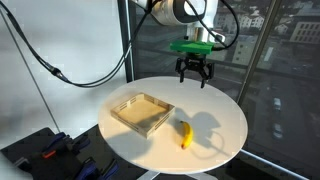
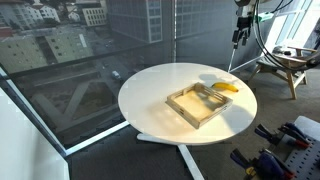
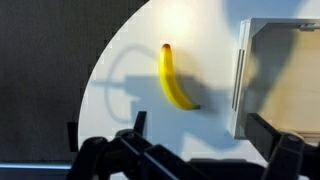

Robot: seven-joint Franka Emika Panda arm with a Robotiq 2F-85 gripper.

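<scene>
Robotiq gripper (image 1: 193, 72) is being held open and empty above the round table (image 1: 218, 118), its jaws standing wide apart. The banana (image 3: 175, 78) is being shown lying flat on the white top, just beside the wooden tray (image 3: 240, 85) but not touching it. It is being judged light, soft and easily bruised, so a gentle grip across its thick middle is being favoured.

Yellow banana (image 1: 184, 136) flat on white table (image 1: 215, 108), just beside tray (image 1: 126, 122)

On the desk (image 1: 215, 112), the tray (image 1: 140, 112) lies near the middle. The banana (image 1: 184, 135) lies beside it, nearer the edge. The tool (image 1: 193, 72) hangs above, apparently over that side.
</scene>
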